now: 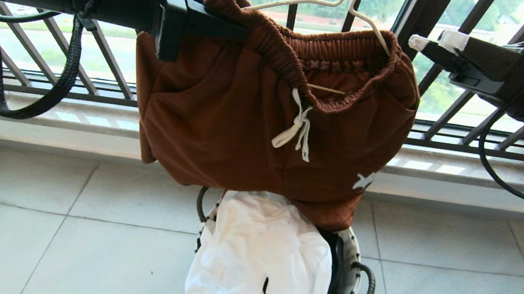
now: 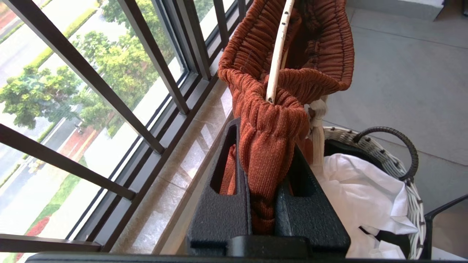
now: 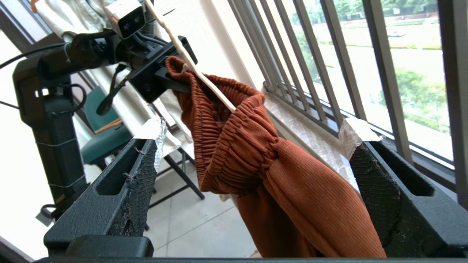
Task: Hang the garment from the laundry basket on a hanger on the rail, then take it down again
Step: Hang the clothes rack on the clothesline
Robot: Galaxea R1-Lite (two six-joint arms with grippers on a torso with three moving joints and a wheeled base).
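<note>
The garment [image 1: 255,117], rust-brown shorts with a white drawstring, hangs by its waistband on the cream wire hanger [image 1: 316,1] in front of the window. My left gripper [image 1: 227,16] is shut on the waistband's left end [image 2: 267,146], beside the hanger's wire [image 2: 279,47]. At the upper right, my right gripper [image 1: 436,41] stands open. The shorts' right side [image 3: 292,190] hangs beyond the tips of its fingers [image 3: 256,138], touching neither. The laundry basket [image 1: 351,273] sits on the floor under the shorts. The rail is out of view.
A white cloth [image 1: 260,254] fills the basket [image 2: 376,149]. The black barred window railing [image 1: 105,67] and a stone sill [image 1: 51,117] run behind the shorts. Grey floor tiles [image 1: 62,243] spread around the basket. A green chair [image 3: 106,138] and a dark stand [image 3: 55,120] are off to my left.
</note>
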